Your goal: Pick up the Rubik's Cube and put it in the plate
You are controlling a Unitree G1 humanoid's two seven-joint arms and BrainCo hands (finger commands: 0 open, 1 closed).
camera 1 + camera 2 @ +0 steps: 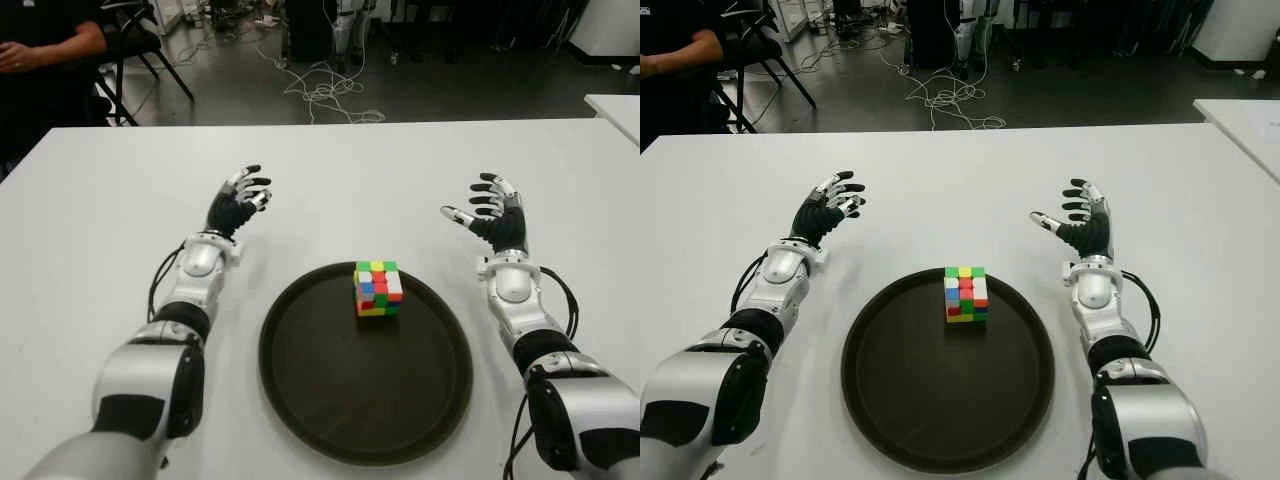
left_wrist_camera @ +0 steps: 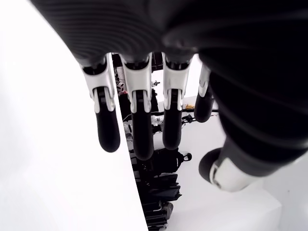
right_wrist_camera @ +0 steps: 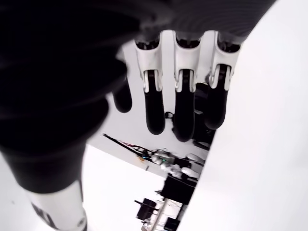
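We read no writing anywhere. The Rubik's Cube [image 1: 378, 288] sits in the dark round plate [image 1: 300, 395], toward its far rim. Our left hand [image 1: 238, 205] and right hand [image 1: 493, 215] show on either side of it, fingers spread, holding nothing.

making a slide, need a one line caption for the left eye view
Rubik's Cube sits inside the dark round plate while the open left hand and right hand flank it.

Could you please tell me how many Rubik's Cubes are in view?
1. The Rubik's Cube sits inside the plate, toward its far edge, between the open left hand and right hand.
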